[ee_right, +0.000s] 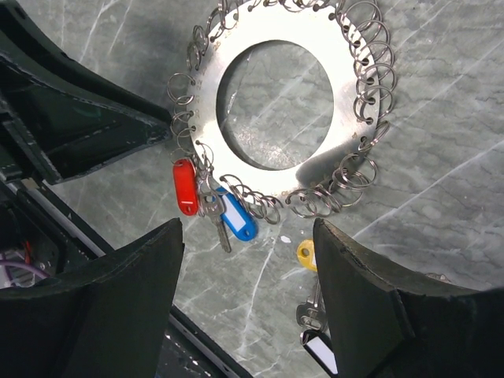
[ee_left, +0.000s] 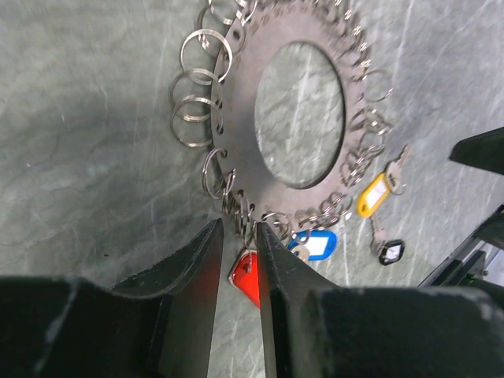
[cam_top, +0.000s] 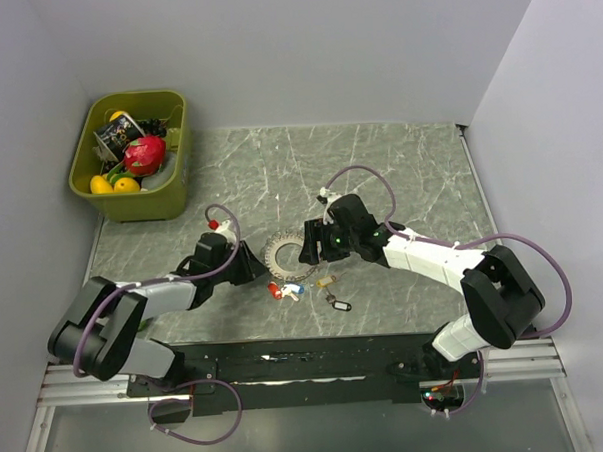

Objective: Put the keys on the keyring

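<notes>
White-and-grey arm links (cam_top: 438,260), black joints (cam_top: 500,297), looping purple cables (cam_top: 527,241), green wrist light (cam_top: 334,241)

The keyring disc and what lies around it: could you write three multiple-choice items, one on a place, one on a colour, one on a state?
1. Where does the keyring disc lie?
A) in the green bin
B) between the two grippers
C) at the table's far right corner

2. Which colour is the key tag seen between the fingers of the left gripper?
A) green
B) white
C) red

3. How does the right gripper stand?
A) wide open, holding nothing
B) shut on the blue tag
C) shut, empty

Answers:
1 B: in the top view, one gripper is on each side of it.
2 C: the left wrist view shows red in the gap.
3 A: its jaws stand far apart.
</notes>
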Controlling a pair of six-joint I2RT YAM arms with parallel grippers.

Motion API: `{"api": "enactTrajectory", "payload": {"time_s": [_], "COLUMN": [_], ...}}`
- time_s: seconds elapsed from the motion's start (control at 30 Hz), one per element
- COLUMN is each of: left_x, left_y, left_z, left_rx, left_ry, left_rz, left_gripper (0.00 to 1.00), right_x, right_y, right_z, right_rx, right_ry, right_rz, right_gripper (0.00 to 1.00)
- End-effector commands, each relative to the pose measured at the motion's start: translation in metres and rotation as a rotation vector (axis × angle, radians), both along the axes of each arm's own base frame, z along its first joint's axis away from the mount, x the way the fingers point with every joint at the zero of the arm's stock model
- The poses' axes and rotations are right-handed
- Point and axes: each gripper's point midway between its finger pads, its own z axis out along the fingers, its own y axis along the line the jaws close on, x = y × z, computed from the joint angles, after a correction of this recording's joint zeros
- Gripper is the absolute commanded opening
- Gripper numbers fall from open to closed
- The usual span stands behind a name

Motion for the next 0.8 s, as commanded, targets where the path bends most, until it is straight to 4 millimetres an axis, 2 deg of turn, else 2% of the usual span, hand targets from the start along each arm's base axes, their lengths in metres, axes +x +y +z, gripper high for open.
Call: {"api": "enactTrajectory", "payload": {"time_s": [0.0,0.4,0.53,0.63,0.77], "left_x": [0.004,0.012,0.015,0.018,0.024], "left_y": [-0.012,-0.008,-0.01,-0.009,-0.01], "left_z": [0.007,-0.001,0.001,0.004,0.007], "left_rx": [-0.027,0.022,0.016,0.015,0.028], "left_ry": [-0.031,-0.035,-0.035,-0.042,-0.039], "left_rz": [-0.024,-0.002,0.003,0.024,0.03], "left_gripper": [0.3,0.27,0.26,0.23,0.11], "right_x": [0.005,0.005,0.004,0.005,0.003], "right_y": [0.009,0.011,0.012,0.015,0.021], "right_z": [0.019,0.017,0.013,0.012,0.013], "right_rx": [0.033,0.031,0.026,0.026,0.025], "right_ry": [-0.043,-0.033,-0.027,-0.025,-0.021], "right_rz": [0.026,0.032,0.035,0.043,0.062], "right_gripper": [0.74,0.74,0.74,0.73,0.73]}}
